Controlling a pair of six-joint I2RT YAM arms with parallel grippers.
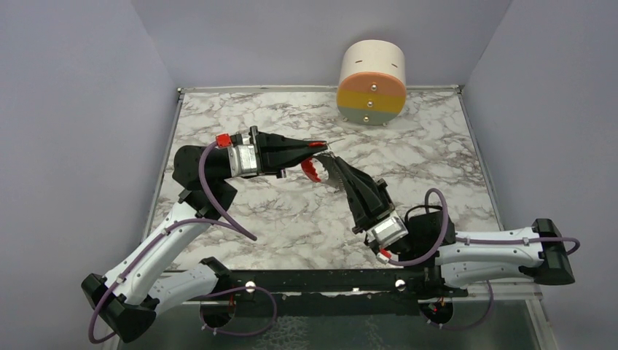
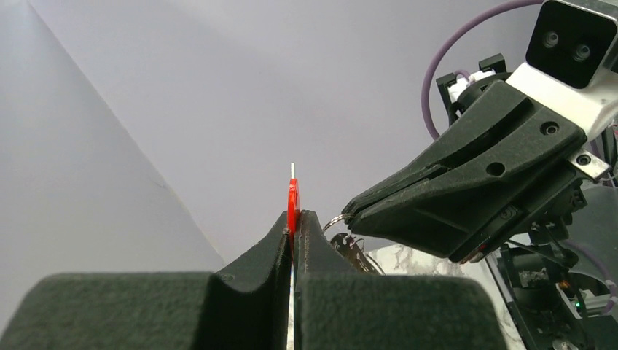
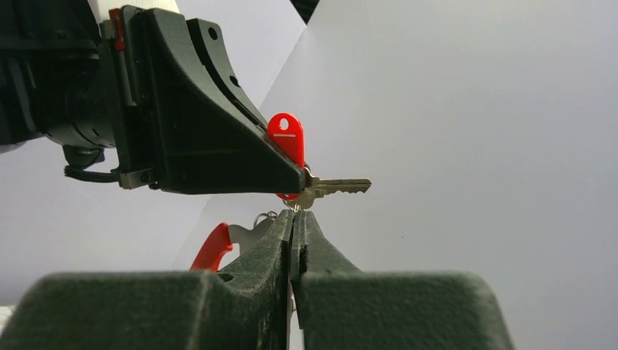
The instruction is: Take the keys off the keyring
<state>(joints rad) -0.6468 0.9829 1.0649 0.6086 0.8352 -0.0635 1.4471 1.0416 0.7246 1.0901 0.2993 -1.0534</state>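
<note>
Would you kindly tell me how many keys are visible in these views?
1: a red-headed key, pinched in the left gripper next to the right gripper's closed tips. Another key may be hidden behind the fingers.

The left gripper and right gripper meet tip to tip mid-table, barring each other; open tabletop lies either side, a round box at the far edge.
</note>
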